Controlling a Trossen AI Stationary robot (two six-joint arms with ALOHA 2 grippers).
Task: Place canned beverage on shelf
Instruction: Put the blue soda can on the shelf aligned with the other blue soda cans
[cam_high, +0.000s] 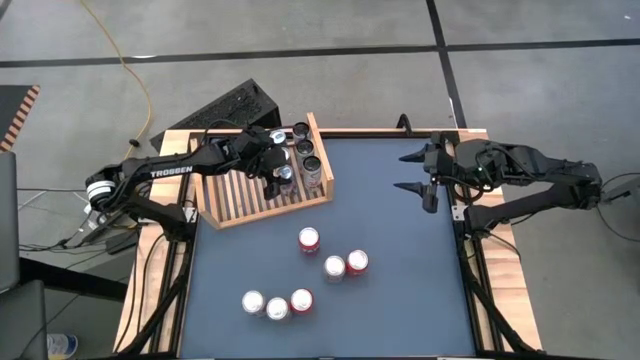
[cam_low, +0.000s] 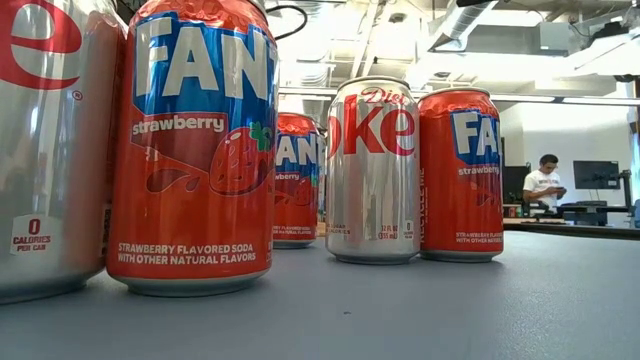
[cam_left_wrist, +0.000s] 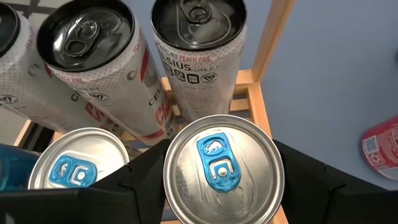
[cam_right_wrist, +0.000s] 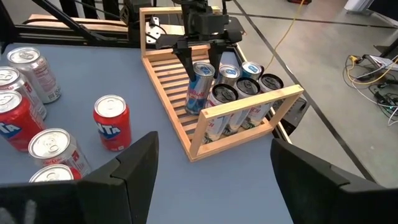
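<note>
Dark-blue counter (cam_high: 400, 300), upper left: light-wood slatted shelf (cam_high: 240, 195). Left pincer (cam_right_wrist: 204, 61) grasping slim blue-and-silver aluminium can (cam_right_wrist: 200, 87) by its sides; rigid, smooth, likely slippery. Right pincer (cam_high: 413, 172) released.

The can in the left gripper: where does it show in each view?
High: can over the shelf, under the left gripper.
Low: not in it.
Left wrist: blue-tabbed silver top, bottom centre.
Right wrist: blue-and-silver, between dark fingers.
Landmark: the shelf's wooden corner post.
</note>
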